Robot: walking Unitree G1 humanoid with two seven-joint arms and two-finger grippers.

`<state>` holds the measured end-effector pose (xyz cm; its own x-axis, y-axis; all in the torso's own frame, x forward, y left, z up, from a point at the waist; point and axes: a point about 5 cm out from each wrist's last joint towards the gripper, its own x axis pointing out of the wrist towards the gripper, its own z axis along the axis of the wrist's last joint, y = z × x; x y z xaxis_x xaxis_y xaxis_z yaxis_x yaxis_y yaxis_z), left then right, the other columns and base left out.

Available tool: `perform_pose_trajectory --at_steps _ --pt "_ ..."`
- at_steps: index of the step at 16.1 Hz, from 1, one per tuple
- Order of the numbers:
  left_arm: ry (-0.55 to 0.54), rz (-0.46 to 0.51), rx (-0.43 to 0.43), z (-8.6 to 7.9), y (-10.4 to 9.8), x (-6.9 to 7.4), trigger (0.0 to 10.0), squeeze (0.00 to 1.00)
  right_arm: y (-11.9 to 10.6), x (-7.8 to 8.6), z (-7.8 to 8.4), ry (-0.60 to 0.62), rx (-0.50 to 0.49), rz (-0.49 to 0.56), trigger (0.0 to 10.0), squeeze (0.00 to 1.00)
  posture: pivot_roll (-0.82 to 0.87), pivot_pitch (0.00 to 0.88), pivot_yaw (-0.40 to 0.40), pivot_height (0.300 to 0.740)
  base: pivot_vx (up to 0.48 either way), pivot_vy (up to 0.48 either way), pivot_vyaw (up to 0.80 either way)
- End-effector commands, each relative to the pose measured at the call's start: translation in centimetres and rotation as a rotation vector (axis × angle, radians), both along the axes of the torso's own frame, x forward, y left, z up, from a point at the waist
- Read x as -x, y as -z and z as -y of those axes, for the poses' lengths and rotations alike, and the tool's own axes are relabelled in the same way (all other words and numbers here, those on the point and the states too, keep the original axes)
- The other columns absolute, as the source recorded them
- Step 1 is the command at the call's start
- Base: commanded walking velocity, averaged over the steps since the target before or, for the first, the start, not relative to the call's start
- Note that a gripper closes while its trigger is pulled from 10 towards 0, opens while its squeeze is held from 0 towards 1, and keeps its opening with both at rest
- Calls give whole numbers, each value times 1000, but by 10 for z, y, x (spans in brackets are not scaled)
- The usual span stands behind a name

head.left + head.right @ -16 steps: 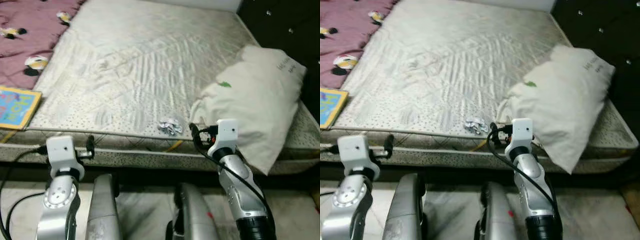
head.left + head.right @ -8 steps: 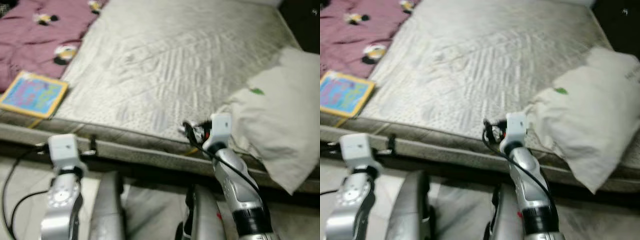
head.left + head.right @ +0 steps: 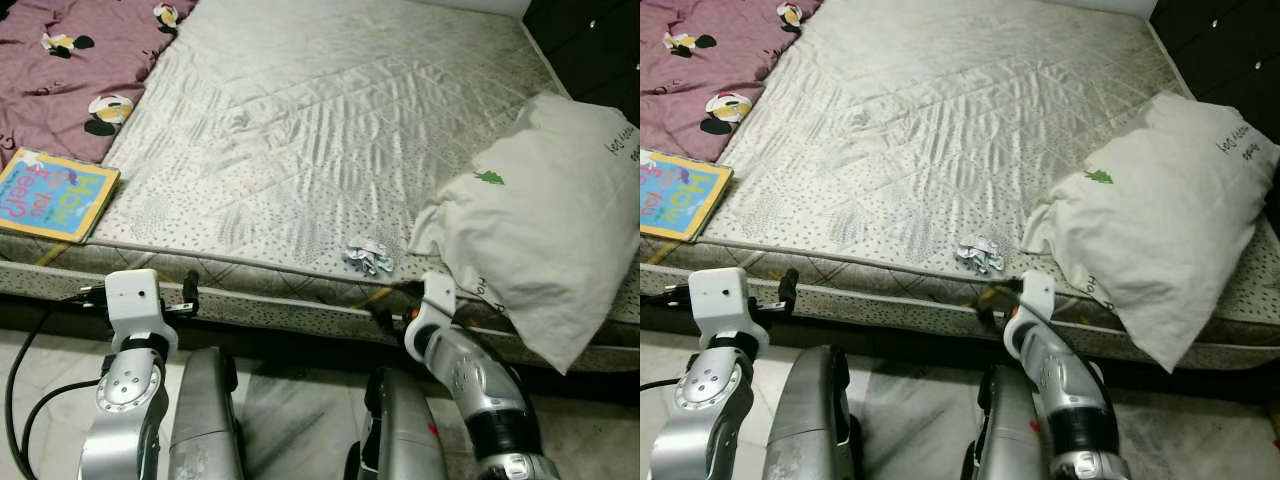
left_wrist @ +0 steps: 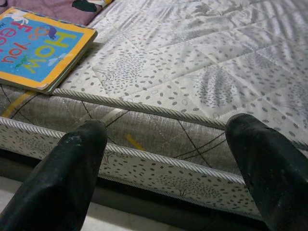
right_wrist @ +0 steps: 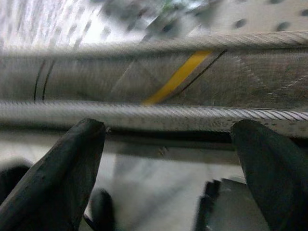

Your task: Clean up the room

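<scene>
A crumpled silver wrapper (image 3: 368, 256) lies on the bare quilted mattress (image 3: 300, 130) close to its front edge. My right gripper (image 3: 384, 308) hangs just below and in front of it, level with the mattress side, and its fingers (image 5: 53, 178) are open with nothing between them. My left gripper (image 3: 187, 292) is low at the mattress's front left and is open too, its fingers (image 4: 67, 178) framing the mattress side. A colourful children's book (image 3: 55, 193) rests on the left front corner of the bed.
A large white pillow (image 3: 545, 220) overhangs the right front edge, just right of the wrapper. A pink printed blanket (image 3: 70, 60) covers the far left. A dark headboard (image 3: 590, 40) stands at the right. Pale tiled floor (image 3: 290, 400) runs below the bed.
My right gripper has dropped from beside the wrapper on the mattress top to below the mattress edge. The head camera turned a little and now looks at the bed nearly as it did at first. The left arm is unchanged.
</scene>
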<state>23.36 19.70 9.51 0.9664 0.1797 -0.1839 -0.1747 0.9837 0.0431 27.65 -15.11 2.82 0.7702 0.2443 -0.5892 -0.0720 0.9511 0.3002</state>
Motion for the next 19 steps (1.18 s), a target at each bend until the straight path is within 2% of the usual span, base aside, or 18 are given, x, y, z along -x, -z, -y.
perform_pose_trajectory --at_steps 1,2,5,6,8,11,12,13,14,15,19 --pt "9 -10 2 1 1 0 10000 0 -11 0 8 -53 102 93 10000 0 42 91 -125 561 0 0 0" --pt "10 -8 3 1 1 -2 10000 0 -19 -2 9 -68 150 161 10000 0 34 90 -124 561 0 0 0" --pt "31 19 11 7 -1 -8 10000 0 -59 -15 -1 -52 163 444 10000 0 21 82 -123 561 0 0 0" --pt "37 27 14 10 -2 -10 10000 0 -63 -17 -3 -20 166 451 10000 0 21 78 -120 561 0 0 0" --pt "43 37 10 11 -5 -14 10000 0 -61 -16 -1 37 42 416 10000 0 22 86 -120 561 0 0 0" --pt "35 45 7 7 -6 -15 10000 0 -59 -14 3 63 87 419 10000 0 21 85 -119 561 0 0 0" --pt "34 46 8 7 -6 -15 10000 0 -59 -14 4 69 131 424 10000 0 19 85 -119 561 0 0 0" --pt "36 47 10 8 -5 -15 10000 0 -59 -15 4 64 221 452 10000 0 17 86 -118 561 0 0 0" --pt "40 54 10 11 -5 -16 10000 0 -63 -13 -2 16 174 500 10000 0 16 85 -117 561 0 0 0" --pt "40 55 9 11 -5 -16 10000 0 -64 -13 -1 27 199 505 10000 0 16 85 -117 561 0 0 0" --pt "89 70 23 13 -7 -16 10000 0 -66 -12 1 50 157 521 10000 0 14 87 -110 561 0 0 0"
